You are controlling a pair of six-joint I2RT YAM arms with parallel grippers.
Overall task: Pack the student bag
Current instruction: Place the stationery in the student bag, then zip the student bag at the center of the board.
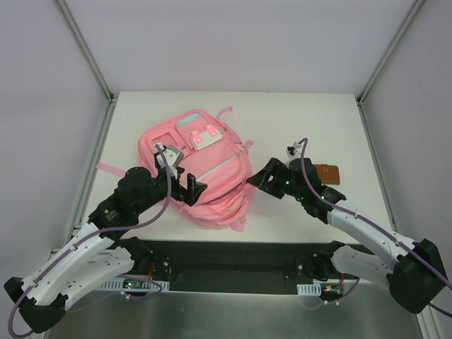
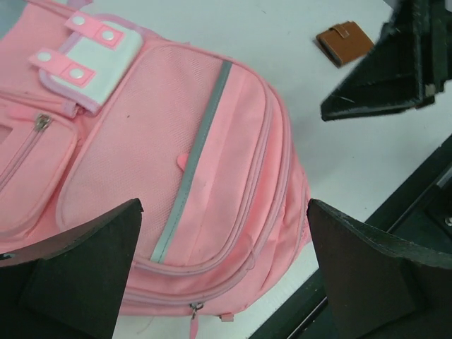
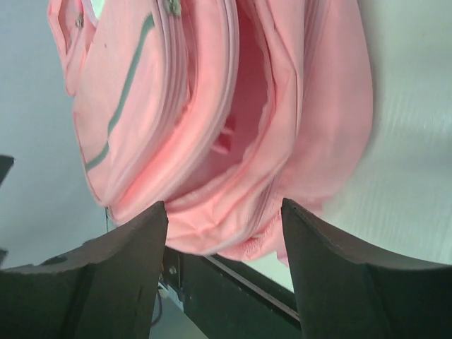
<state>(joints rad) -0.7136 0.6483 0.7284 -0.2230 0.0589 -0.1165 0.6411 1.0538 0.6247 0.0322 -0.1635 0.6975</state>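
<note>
The student bag, a large pink backpack, lies flat in the middle of the white table. Its front pockets, buckle tabs and grey strip face up. In the right wrist view its main compartment gapes open at the side. My left gripper hovers over the bag's near-left part, jaws wide open, nothing between them. My right gripper is at the bag's right edge, open, facing the open mouth without holding the fabric.
A small brown wallet lies on the table to the right of the right gripper; the wallet also shows in the left wrist view. The table's black front rail runs just below the bag.
</note>
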